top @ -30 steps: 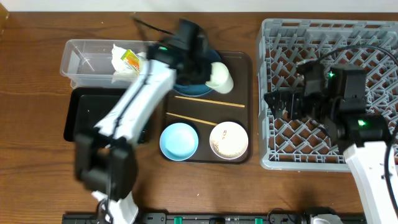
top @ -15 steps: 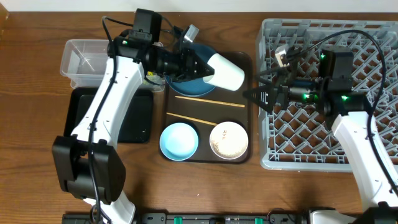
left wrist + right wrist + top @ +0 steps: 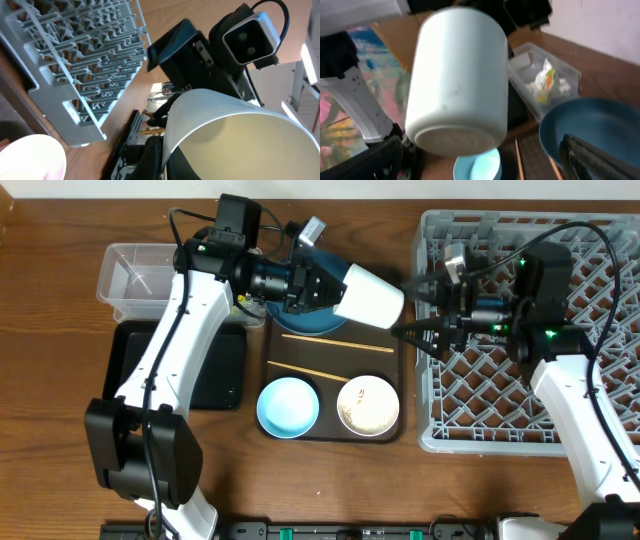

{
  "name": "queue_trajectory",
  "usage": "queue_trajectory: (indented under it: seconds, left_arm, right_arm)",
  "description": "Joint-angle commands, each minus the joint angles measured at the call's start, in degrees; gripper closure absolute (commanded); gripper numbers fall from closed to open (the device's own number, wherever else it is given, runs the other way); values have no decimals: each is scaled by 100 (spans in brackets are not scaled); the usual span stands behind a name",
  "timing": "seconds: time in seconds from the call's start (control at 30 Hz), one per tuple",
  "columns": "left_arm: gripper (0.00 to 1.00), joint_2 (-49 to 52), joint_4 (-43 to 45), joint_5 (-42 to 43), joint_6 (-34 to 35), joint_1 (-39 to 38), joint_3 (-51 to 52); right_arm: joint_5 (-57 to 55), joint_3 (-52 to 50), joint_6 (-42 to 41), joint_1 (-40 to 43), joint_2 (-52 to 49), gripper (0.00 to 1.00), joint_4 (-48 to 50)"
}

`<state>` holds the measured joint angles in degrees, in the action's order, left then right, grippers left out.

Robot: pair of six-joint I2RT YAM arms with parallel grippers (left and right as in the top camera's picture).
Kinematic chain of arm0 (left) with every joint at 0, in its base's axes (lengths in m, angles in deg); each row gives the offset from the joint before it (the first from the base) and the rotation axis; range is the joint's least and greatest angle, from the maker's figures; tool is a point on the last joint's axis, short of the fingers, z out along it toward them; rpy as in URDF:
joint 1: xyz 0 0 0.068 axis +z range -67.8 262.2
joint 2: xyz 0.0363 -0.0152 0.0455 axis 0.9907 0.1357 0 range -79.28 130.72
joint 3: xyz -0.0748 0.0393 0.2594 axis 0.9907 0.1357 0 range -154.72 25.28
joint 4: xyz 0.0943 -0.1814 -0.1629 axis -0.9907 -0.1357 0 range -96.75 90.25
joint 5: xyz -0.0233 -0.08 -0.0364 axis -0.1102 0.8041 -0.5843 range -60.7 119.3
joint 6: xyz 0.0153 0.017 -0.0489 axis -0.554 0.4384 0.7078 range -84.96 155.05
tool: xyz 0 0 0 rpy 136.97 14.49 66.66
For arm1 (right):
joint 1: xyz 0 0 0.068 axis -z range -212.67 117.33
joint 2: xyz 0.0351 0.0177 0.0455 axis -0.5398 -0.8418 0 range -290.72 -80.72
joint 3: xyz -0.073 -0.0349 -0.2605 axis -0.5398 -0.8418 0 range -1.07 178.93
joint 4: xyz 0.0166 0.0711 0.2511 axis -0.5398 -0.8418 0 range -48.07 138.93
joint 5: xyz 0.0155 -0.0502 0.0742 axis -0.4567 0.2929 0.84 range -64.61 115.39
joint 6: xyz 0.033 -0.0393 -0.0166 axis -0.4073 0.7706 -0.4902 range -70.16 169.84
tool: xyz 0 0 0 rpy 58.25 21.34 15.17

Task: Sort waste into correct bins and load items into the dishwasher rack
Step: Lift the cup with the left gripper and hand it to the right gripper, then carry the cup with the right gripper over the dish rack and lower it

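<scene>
My left gripper (image 3: 318, 286) is shut on the rim of the small white cup (image 3: 368, 298) and holds it sideways above the brown tray, base toward my right gripper (image 3: 412, 308). The right gripper is open and empty, with its fingers just right of the cup. In the right wrist view the cup (image 3: 460, 80) fills the centre between the spread fingers. The dishwasher rack (image 3: 520, 395) stands at the right. The dark-blue plate (image 3: 305, 322), two chopsticks (image 3: 335, 345), the light-blue bowl (image 3: 288, 405) and the white bowl (image 3: 367, 405) lie on the tray. Tissue and wrapper (image 3: 545, 82) lie in the clear tub (image 3: 130, 270).
The black tray (image 3: 215, 375) lies in front of the clear tub, under the left arm. The brown serving tray (image 3: 390, 430) sits between the bins and the rack. The left wrist view shows the rack (image 3: 85, 65) and the right arm's wrist camera (image 3: 250, 35).
The left arm lifted the cup off the tray and carried it right toward the right gripper. The right gripper moved left out of the rack and brought its open fingers by the cup.
</scene>
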<state>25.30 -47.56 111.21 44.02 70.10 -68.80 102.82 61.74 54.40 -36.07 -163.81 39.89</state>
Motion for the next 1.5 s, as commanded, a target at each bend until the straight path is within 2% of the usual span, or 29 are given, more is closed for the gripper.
queue_trajectory:
  seconds: [0.0,0.3,0.6,0.77,0.87,1.0,1.03,1.1,1.23,1.37,1.47]
  left_arm:
    - [94,28,-13,278,-81,2,55]
    - [94,28,-13,387,-83,-33,55]
    - [94,28,-13,382,-83,-149,55]
    - [94,28,-13,382,-83,-149,55]
    - [94,28,-13,382,-83,-149,55]
    - [93,28,-13,380,-83,-149,55]
    - [93,28,-13,378,-83,-149,55]
    - [84,28,-13,343,-81,-149,55]
    - [73,28,-13,286,-81,-149,55]
    - [70,28,-13,-28,-81,-146,55]
    - [68,28,-11,-608,-81,-146,55]
  right_arm:
    - [323,72,-511,-22,-7,3,339]
    - [-13,72,-669,-470,-7,8,658]
    - [-20,72,-1005,-557,-7,21,1119]
    - [0,72,-1141,-564,-7,24,1344]
    - [7,72,-1163,-568,-7,29,1351]
    - [61,72,-1182,-568,-7,46,1353]
    - [61,72,-1182,-568,-7,50,1355]
    - [61,72,-1182,-551,-7,55,1353]
    - [55,72,-1290,-334,-7,55,1353]
    - [-162,72,-1788,96,-7,56,1178]
    - [-396,72,-1882,564,-4,53,758]
